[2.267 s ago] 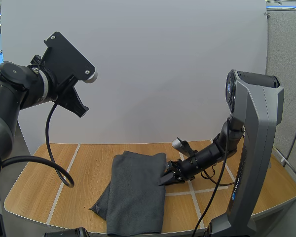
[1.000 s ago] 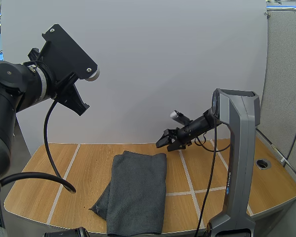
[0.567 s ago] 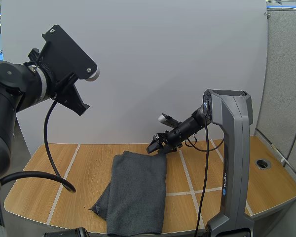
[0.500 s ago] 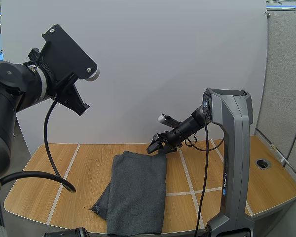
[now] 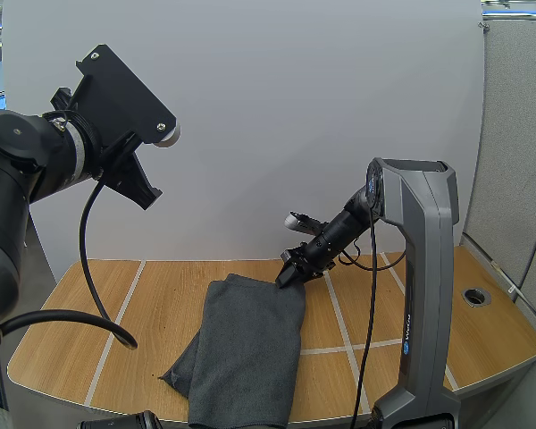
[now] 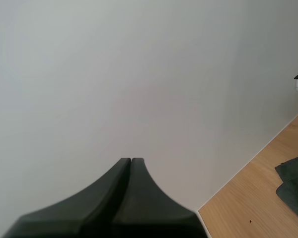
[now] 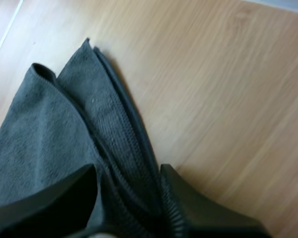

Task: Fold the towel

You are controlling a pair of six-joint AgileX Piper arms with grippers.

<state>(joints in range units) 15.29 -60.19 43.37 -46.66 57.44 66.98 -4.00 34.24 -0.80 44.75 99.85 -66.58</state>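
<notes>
Wooden counter [image 5: 89,313] with a dark grey towel [image 5: 246,349] lying folded along its middle, one far corner not yet taken.
Towel looks soft, light and limp, so I judge it will sag and drag when lifted; the best hold is at a corner, through all the layers. Right fingers [image 7: 203,218] are closing on the layered edge at the far right corner. Left fingers [image 6: 104,198] are pressed together on nothing, high above the counter. No brand, label or writing is readable on the towel.
</notes>
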